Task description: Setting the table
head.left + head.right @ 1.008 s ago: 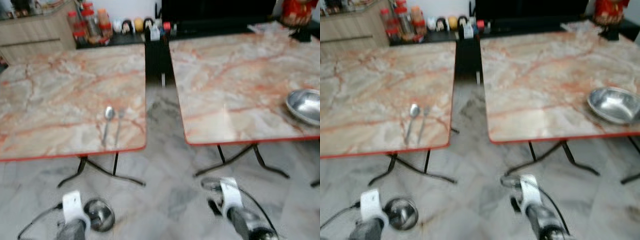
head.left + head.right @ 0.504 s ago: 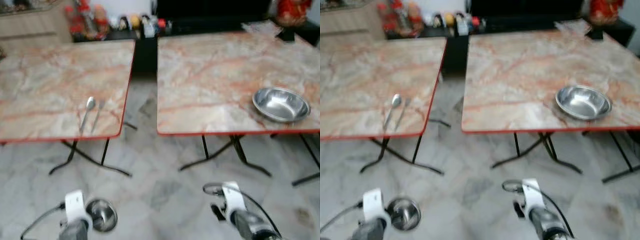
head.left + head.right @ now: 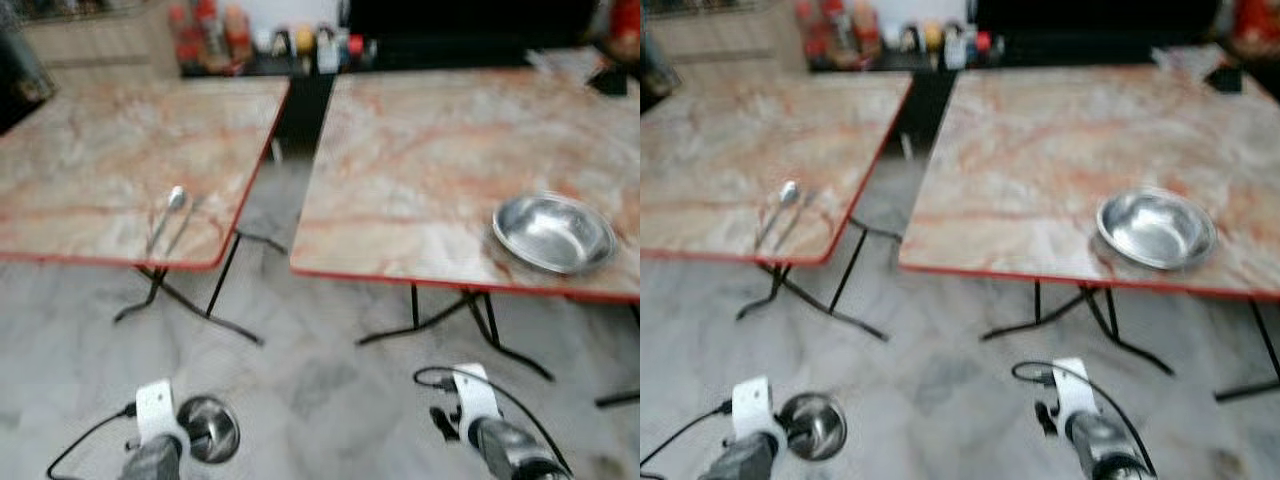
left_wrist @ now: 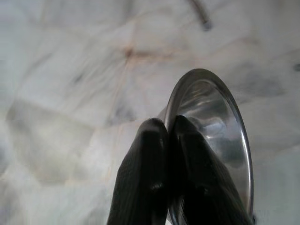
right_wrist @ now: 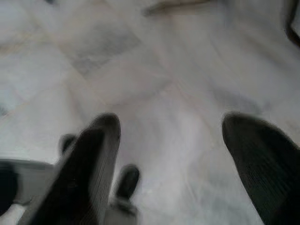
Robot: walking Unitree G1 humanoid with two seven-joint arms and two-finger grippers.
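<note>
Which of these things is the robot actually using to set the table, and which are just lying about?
For the job: small steel bowl pinched in the left gripper; big steel bowl; spoon and fork.

Lying about: jars and bottles on the far counter; white paper and a small dark object on the right table.

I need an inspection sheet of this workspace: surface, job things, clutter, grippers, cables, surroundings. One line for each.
Surface: two marble-pattern tables, left table and right table, with a gap between them.
Job's things: spoon and fork side by side near the left table's front edge; large bowl on the right table; small bowl in the left gripper.
Clutter: white paper and a small dark object at the right table's far right corner.
Grippers: left gripper shut on the small bowl's rim, low over the floor; right gripper open, empty.
Cables: black cable at the right wrist, another at the left.
Surroundings: jars on a far shelf; grey marble floor.
</note>
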